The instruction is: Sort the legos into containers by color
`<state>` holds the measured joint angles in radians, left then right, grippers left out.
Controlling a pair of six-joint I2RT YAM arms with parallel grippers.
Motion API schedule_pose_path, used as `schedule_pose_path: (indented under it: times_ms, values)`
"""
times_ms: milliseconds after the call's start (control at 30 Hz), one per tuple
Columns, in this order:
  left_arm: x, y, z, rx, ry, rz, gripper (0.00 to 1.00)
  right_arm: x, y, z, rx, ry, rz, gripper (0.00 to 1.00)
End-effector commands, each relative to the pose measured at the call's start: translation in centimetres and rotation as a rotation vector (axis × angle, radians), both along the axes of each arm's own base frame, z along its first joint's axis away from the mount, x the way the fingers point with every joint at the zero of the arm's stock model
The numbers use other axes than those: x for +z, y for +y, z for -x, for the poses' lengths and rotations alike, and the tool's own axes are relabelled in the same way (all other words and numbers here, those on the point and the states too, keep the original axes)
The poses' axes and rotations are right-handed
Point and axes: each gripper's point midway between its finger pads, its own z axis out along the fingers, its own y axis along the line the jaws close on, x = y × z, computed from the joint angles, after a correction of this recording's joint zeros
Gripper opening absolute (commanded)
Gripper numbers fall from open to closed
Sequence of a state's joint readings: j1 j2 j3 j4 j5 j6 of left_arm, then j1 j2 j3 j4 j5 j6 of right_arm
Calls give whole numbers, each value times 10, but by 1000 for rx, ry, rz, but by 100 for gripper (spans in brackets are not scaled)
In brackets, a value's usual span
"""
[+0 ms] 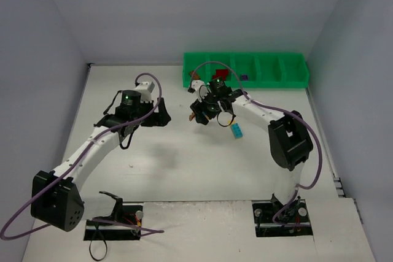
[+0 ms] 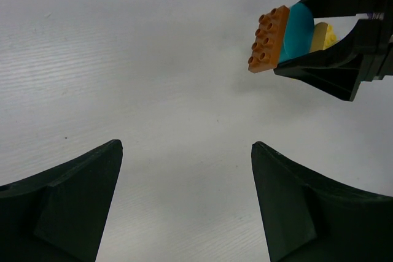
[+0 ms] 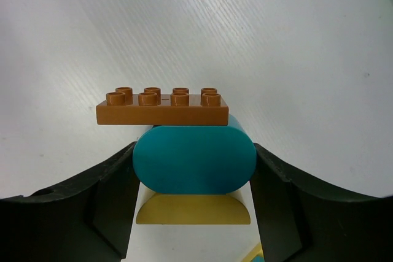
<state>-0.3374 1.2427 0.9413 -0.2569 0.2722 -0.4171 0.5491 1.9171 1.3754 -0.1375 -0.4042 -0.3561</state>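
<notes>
Brown on top, teal in the middle, yellow below: the mixed stack (image 2: 295, 38) is clamped at its teal brick (image 3: 194, 161) by the right tool (image 3: 194, 151), seemingly lifted off the surface (image 1: 184, 164), near the green tray (image 1: 276, 83). The left tool (image 2: 185, 145) stands wide apart and empty, facing it. To separate well, it should likely pinch only the brown plate (image 3: 161, 107) and peel gently. The surface is white and ribbed; the walls are plain grey.
</notes>
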Motion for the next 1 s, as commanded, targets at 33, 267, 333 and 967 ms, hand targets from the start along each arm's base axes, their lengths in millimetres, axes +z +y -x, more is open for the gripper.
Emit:
schedule_pose_path:
  times_ms: [33,267,333,967]
  values:
    - [56,-38,-7,-162,-288,-91,79,68,23,10,-43,-69,-169,0]
    - [88,-62,-5,-261,-468,-79,75,84,22,32,-64,-37,-228,0]
    - [99,-73,-5,-291,-534,-76,74,90,22,37,-61,-34,-248,0]
    - [74,-110,-11,-445,-539,-149,63,103,13,62,-40,-18,-294,0]
